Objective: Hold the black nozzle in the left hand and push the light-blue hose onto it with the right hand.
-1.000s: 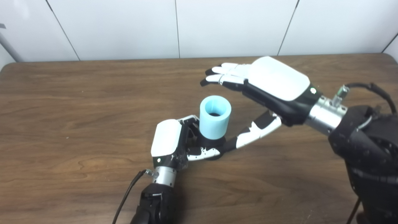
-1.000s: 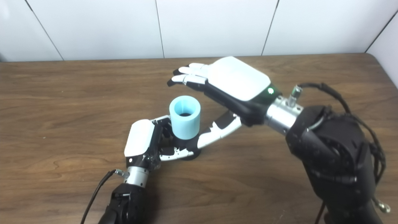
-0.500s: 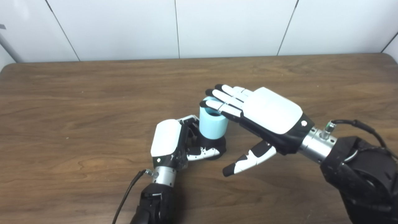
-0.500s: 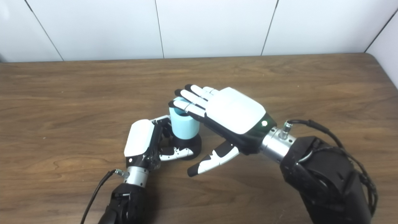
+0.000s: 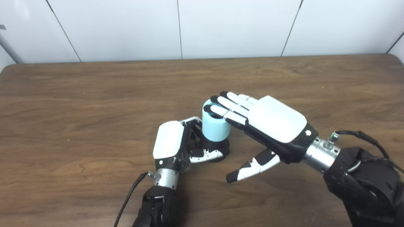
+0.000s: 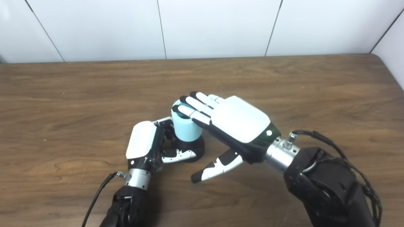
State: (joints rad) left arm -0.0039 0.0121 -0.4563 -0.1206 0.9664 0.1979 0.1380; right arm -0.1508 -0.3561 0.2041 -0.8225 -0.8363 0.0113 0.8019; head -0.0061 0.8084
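Note:
The black nozzle [image 5: 221,146] stands upright on the wooden table [image 5: 79,110], and my left hand [image 5: 172,143] is shut on its base. A short light-blue hose [image 5: 213,127] sits over the nozzle, its lower end down at the black base. My right hand [image 5: 268,121] lies flat and open on top of the hose, with its fingers [image 5: 225,108] covering the hose's upper rim. The thumb [image 5: 252,166] hangs free below, touching nothing. The right eye view shows the same: hose [image 6: 186,129], left hand [image 6: 143,145], right hand [image 6: 235,121].
A white panelled wall [image 5: 180,28] runs along the table's far edge. A black cable [image 5: 127,198] trails from my left wrist toward the near edge.
My right hand came down from above and behind the hose until its fingers lay flat on the top. The hose sits slightly lower on the nozzle. My left hand has not moved.

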